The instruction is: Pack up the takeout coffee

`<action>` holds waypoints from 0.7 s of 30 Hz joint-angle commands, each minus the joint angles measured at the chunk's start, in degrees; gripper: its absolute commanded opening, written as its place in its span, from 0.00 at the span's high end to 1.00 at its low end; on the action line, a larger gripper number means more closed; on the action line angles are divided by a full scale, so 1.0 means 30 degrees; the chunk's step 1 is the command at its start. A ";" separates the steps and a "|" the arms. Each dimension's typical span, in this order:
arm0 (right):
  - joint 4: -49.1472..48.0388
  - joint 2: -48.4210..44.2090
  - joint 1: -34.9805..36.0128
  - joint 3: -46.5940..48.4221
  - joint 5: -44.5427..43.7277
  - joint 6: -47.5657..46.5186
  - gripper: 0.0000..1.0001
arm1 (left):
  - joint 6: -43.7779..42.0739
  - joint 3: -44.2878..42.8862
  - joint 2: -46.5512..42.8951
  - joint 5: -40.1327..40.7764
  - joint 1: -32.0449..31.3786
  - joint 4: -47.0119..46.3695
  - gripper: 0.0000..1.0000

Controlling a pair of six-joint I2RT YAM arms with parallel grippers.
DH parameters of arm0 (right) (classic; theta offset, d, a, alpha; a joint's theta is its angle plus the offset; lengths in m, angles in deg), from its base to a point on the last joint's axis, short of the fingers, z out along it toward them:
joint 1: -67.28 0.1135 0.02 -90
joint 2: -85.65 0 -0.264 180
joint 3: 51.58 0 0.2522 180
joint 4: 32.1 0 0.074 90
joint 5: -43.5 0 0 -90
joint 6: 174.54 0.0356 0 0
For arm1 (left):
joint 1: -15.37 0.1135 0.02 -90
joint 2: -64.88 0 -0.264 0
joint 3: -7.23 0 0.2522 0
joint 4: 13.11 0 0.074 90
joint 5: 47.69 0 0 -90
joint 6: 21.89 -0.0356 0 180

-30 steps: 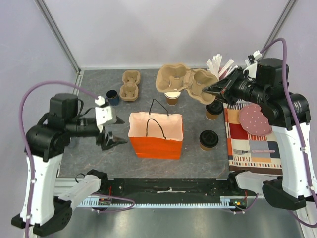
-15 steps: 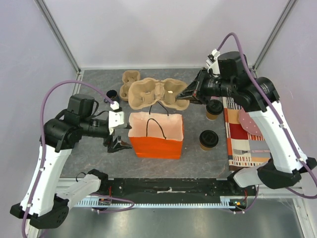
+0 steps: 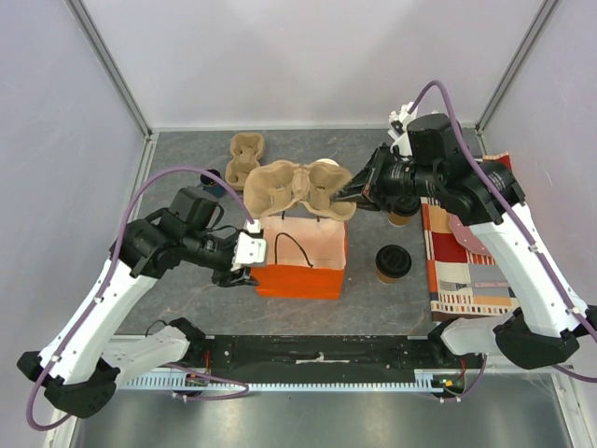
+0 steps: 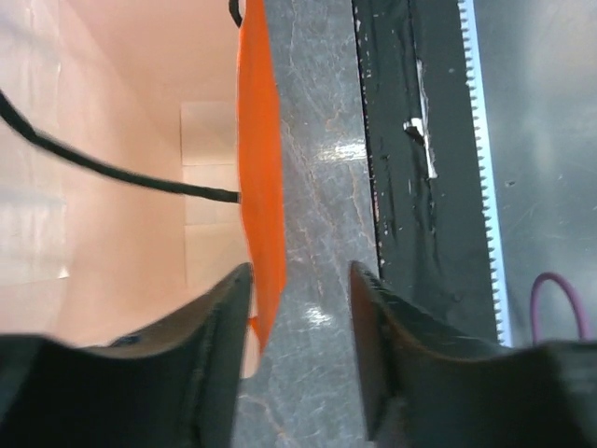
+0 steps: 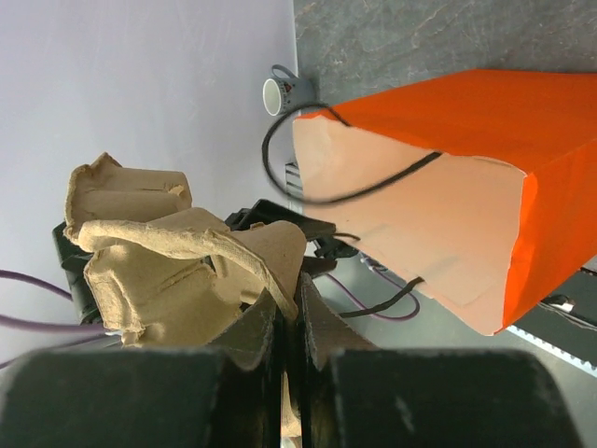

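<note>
Standing open, the orange bag [image 3: 300, 276] has its near-left edge between the parted fingers of the left gripper [image 4: 300, 280], nothing clamped, while the right gripper [image 3: 350, 194] pinches the cardboard cup carrier [image 3: 294, 187] just above its mouth. We judge the carrier must next go down level inside. One lidded coffee cup [image 3: 393, 262] stands on the table [image 3: 187, 308] right of the bag, the other coffee cup [image 3: 403, 216] sits half hidden under the right arm, and we read no writing.

carrier [image 3: 294, 185] above bag [image 3: 300, 278], cup [image 3: 393, 263] to right
</note>
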 commanded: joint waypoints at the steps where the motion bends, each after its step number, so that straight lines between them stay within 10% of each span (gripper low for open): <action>1: -0.0488 -0.0995 0.0620 -0.1257 -0.0667 0.0666 1.00 | -0.0488 -0.0192 -0.0817 0.0809 -0.0459 -0.0348 0.56; 11: 0.0506 -0.1348 0.2056 -0.3277 -0.1574 -0.0266 1.00 | -0.2271 0.1448 -0.3075 0.1277 -0.0665 -0.0259 0.98; 21: 0.1092 -0.1583 0.2642 -0.3371 -0.3332 -0.0711 1.00 | -0.0372 0.1038 -0.3222 0.0312 -0.1016 -0.0346 0.98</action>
